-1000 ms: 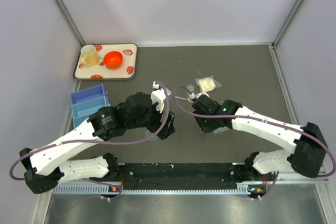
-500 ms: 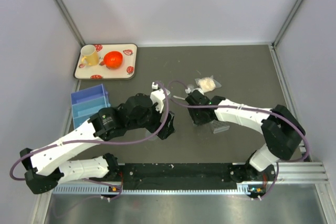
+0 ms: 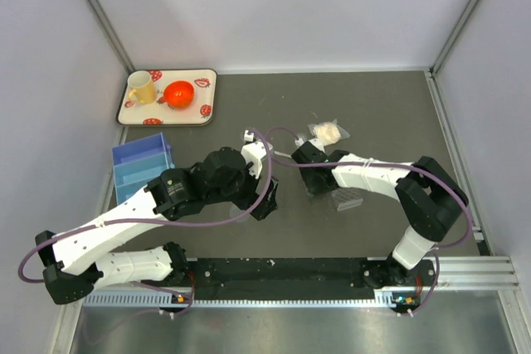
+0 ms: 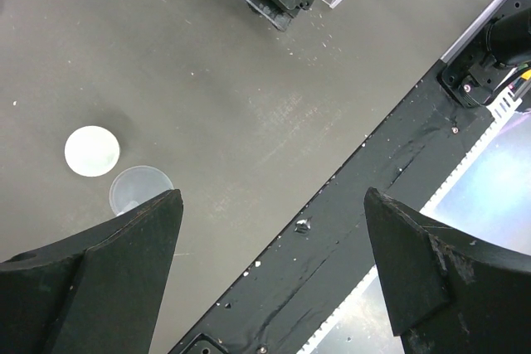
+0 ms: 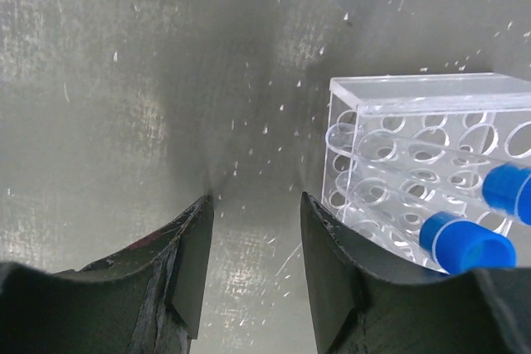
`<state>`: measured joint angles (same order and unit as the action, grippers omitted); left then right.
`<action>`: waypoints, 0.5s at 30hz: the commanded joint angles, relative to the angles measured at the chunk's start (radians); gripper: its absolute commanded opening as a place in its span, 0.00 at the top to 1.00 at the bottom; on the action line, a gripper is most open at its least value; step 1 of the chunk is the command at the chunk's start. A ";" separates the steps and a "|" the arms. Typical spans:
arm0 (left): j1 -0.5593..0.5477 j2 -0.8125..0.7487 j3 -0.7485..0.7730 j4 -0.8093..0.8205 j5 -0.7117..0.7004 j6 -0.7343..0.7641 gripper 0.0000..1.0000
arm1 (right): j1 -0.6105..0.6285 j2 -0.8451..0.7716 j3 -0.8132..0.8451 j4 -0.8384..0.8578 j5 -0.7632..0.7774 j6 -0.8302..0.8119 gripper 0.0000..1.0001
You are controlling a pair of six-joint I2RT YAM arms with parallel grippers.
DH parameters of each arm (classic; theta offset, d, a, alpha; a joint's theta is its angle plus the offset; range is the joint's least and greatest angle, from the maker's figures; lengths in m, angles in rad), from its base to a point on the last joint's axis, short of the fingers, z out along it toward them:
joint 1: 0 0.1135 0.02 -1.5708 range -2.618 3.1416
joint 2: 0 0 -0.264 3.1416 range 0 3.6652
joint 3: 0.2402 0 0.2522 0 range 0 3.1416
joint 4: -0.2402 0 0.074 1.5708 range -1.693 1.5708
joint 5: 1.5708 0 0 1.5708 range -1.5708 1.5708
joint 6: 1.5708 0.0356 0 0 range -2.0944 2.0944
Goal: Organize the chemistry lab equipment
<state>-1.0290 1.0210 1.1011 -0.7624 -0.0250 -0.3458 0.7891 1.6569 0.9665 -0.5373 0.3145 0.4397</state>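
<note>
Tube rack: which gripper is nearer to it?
Right. The right gripper hangs just left of the tube rack, close beside it; the left gripper is farther left, beyond the right one.

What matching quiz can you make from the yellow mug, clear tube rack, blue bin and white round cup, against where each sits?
Things: 1 yellow mug; 2 clear tube rack; 3 blue bin; 4 white round cup.
Places: A left edge of the table; B on the patterned tray; C beside the right end effector; D beside a clear cup.
Pairs: 1-B; 2-C; 3-A; 4-D.
</note>
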 commanded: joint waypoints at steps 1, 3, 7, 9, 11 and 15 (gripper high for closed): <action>0.001 -0.006 0.011 0.040 -0.019 0.013 0.04 | -0.007 0.023 0.035 0.022 0.081 0.005 0.54; 0.001 -0.004 0.009 0.040 -0.021 0.014 0.04 | -0.010 0.026 0.037 0.019 0.100 0.005 0.53; 0.001 0.001 0.016 0.041 -0.021 0.018 0.04 | -0.025 0.040 0.038 0.014 0.121 0.007 0.53; 0.001 0.002 0.016 0.038 -0.021 0.019 0.04 | -0.034 0.043 0.034 0.014 0.132 0.008 0.53; 0.001 0.001 0.017 0.038 -0.020 0.019 0.04 | -0.056 0.047 0.031 0.016 0.138 0.007 0.53; 0.001 -0.002 0.017 0.035 -0.016 0.021 0.04 | -0.102 0.046 0.020 0.019 0.132 -0.001 0.52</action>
<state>-1.0290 1.0237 1.1011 -0.7620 -0.0357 -0.3378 0.7422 1.6787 0.9840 -0.5243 0.3874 0.4419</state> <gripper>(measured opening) 0.959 0.478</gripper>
